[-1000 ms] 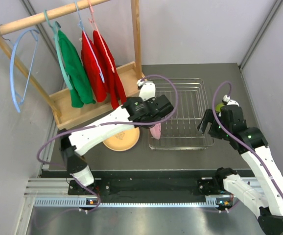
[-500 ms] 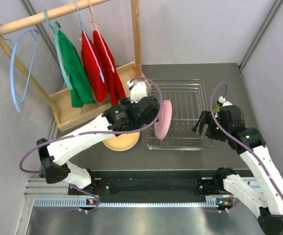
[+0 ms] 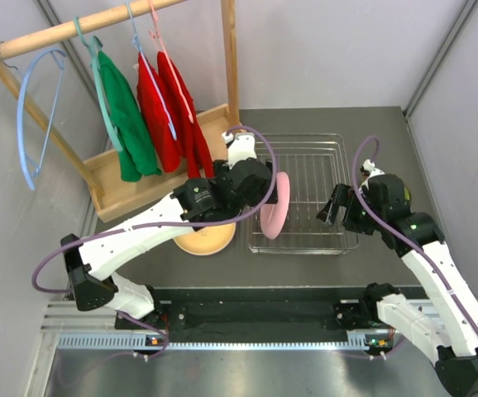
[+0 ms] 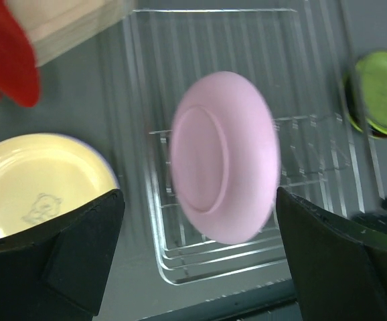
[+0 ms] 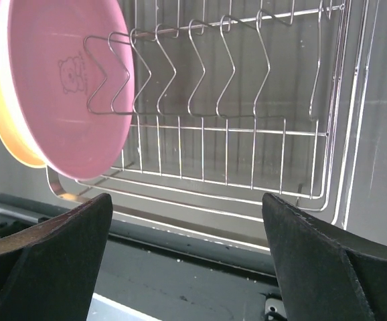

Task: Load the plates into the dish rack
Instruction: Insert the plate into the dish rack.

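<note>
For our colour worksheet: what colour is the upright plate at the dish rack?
The plate is pink with a bear outline; best in the right wrist view.

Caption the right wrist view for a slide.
Pink plate on edge at the end dividers of the dish rack, yellow plate behind, right gripper open.

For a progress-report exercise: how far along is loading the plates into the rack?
Done: pink plate stands on edge at the left end of the rack. In hand: nothing; left tool and right tool are open. Left: yellow plate on the table, green plate beside the rack.
</note>
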### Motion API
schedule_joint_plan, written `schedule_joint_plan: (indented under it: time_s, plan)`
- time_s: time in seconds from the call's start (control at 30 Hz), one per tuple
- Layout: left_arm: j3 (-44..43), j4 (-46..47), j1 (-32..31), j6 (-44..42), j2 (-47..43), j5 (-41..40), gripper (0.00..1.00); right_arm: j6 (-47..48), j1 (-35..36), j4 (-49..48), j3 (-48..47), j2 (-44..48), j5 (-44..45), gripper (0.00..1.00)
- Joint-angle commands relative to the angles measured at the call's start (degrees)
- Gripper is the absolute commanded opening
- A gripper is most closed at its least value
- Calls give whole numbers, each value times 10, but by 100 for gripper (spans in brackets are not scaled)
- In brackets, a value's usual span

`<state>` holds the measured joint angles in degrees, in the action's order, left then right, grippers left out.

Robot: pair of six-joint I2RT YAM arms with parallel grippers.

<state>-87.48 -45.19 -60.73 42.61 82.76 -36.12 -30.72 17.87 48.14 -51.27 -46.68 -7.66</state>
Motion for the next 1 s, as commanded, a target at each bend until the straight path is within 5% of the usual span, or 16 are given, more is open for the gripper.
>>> schedule_joint_plan:
  time_s: [0.0, 0.47, 0.97]
  plan:
    - [-22, 92, 0, -46, 32, 91, 99, -14, -5, -15, -8, 2, 11, 94]
    - [-125, 10, 1, -59, 201, 64, 99, -18, -5, 31, -5, 38, 72, 96]
    - [-9, -72, 25, 34, 58, -70, 99, -13, -5, 16, 1, 22, 56, 97]
